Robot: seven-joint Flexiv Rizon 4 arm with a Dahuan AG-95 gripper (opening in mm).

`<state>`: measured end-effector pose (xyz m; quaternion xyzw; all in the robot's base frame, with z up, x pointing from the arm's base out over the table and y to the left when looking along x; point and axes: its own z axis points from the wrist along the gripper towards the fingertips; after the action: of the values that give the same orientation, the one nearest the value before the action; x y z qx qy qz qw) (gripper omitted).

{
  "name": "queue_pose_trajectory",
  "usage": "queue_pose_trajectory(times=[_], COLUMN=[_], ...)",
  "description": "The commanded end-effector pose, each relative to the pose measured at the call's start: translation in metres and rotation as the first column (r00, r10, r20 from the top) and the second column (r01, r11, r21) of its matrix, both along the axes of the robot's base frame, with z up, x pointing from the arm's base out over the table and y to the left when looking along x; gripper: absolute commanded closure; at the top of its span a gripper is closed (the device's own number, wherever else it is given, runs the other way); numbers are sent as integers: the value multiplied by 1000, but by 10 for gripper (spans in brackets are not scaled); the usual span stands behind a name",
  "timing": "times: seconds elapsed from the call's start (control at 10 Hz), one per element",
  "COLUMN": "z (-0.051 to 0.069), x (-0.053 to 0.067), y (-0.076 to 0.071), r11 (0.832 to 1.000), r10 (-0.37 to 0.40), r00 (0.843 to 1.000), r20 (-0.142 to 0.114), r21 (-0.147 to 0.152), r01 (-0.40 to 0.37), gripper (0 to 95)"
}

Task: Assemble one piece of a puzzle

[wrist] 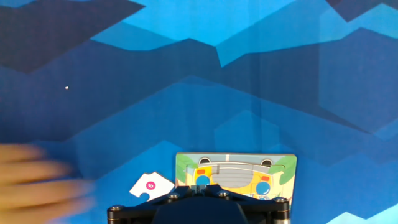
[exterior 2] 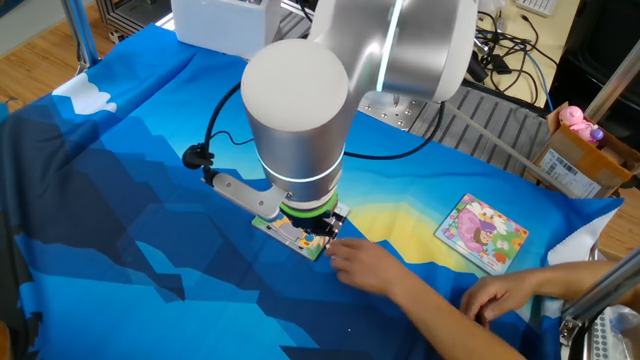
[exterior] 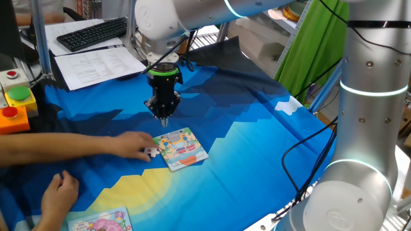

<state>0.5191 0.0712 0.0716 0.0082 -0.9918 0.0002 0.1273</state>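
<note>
The puzzle (exterior: 183,148) is a small square board with a yellow-bus cartoon, flat on the blue cloth. It also shows in the hand view (wrist: 236,169) and, half hidden under the arm, in the other fixed view (exterior 2: 297,237). The piece (exterior: 152,152) lies just left of the board, showing a white face with a pink dot (wrist: 151,183). A person's fingers touch or nearly touch it. My gripper (exterior: 164,120) hangs above the board's far-left corner, apart from it, with its jaws together and empty (wrist: 199,188).
A person's hand (exterior: 128,144) reaches in from the left, blurred in the hand view (wrist: 37,182), and shows in the other fixed view (exterior 2: 365,265). A second hand (exterior: 59,191) rests near a pink-pictured board (exterior: 101,221). A keyboard (exterior: 93,32) and a button box (exterior: 14,106) sit at the back left.
</note>
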Motion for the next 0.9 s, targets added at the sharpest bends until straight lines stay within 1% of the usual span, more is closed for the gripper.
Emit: queue_pose_trajectory(times=[0.1, 0.2, 0.3, 0.4, 0.6, 0.7, 0.9], z=[1, 2, 3, 3, 3, 3, 3], x=[0, -1, -1, -1, -1, -2, -2], y=[0, 1, 0, 0, 0, 1, 1], r11=[1000, 1000, 1000, 1000, 1000, 1000, 1000], r10=[6, 9, -4, 1, -1, -4, -5], r00=[1000, 1000, 1000, 1000, 1000, 1000, 999], r20=[-5, -5, -3, -4, -25, -31, -32], r21=[9, 14, 18, 9, 10, 9, 4], r01=[-6, -9, 4, -1, 2, 4, 5], gripper=[950, 950, 950, 950, 950, 950, 950])
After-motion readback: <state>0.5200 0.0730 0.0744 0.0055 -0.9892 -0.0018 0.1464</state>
